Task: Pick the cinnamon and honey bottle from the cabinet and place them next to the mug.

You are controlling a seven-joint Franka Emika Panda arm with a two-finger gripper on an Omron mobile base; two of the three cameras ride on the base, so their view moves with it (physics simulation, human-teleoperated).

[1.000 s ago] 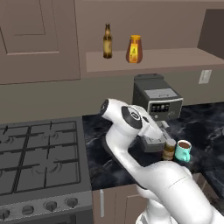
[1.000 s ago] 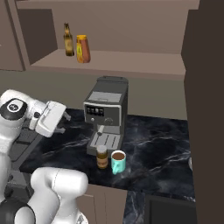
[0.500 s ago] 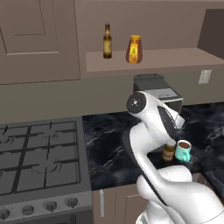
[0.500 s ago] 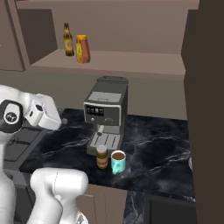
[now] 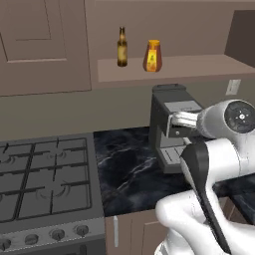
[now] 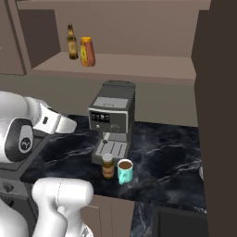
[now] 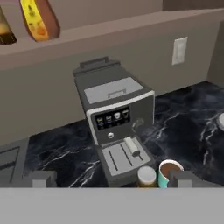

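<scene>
Now | claw (image 7: 109,178): wide open, empty | honey bottle (image 7: 40,19): on cabinet (image 7: 131,24) shelf, well above claw

The white arm is folded upward, its wrist held level. The end effector (image 7: 107,179) is carried empty, fingers (image 7: 43,178) spread wide (nothing between them).

A black marbled surface (image 5: 127,172) runs under taupe wall panelling. A gas stove (image 5: 45,184) sits at its left, a grey coffee machine (image 6: 112,121) against the wall, near a white outlet (image 5: 232,86).
</scene>
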